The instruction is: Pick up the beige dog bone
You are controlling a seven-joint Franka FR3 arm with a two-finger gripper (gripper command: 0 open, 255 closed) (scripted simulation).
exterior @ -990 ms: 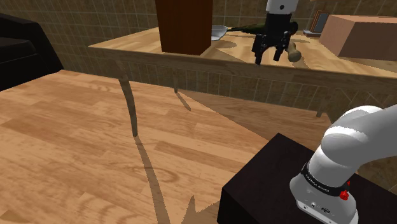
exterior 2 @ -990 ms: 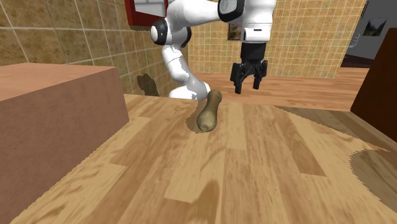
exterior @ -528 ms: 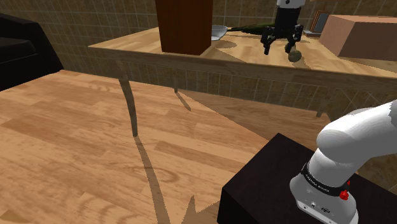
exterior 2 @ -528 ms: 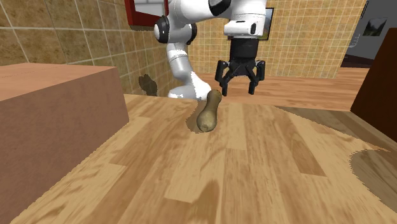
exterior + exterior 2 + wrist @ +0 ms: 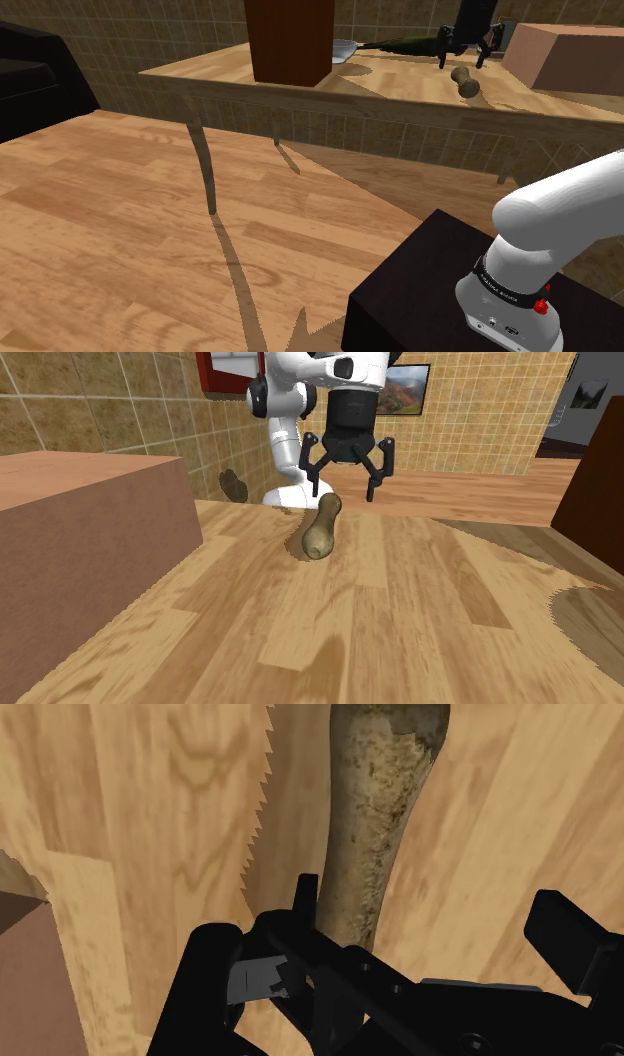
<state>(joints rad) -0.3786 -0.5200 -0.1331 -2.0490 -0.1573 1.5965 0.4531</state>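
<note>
A dog bone (image 5: 318,530), mottled tan and brown with a rough, speckled surface, lay flat on its side on a wooden tabletop (image 5: 430,602). It was long, with a narrow shaft that widened into a rounded knob at each end. One end sat just below the gripper (image 5: 342,488), in line with the gap between its spread fingers and closer to one of them. The rest stretched away from the gripper. Nothing touched the bone.

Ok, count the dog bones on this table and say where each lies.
1. The dog bone lies on the wooden table, beneath the open fingers, apart from the brown box. That box could hide others behind it.
</note>
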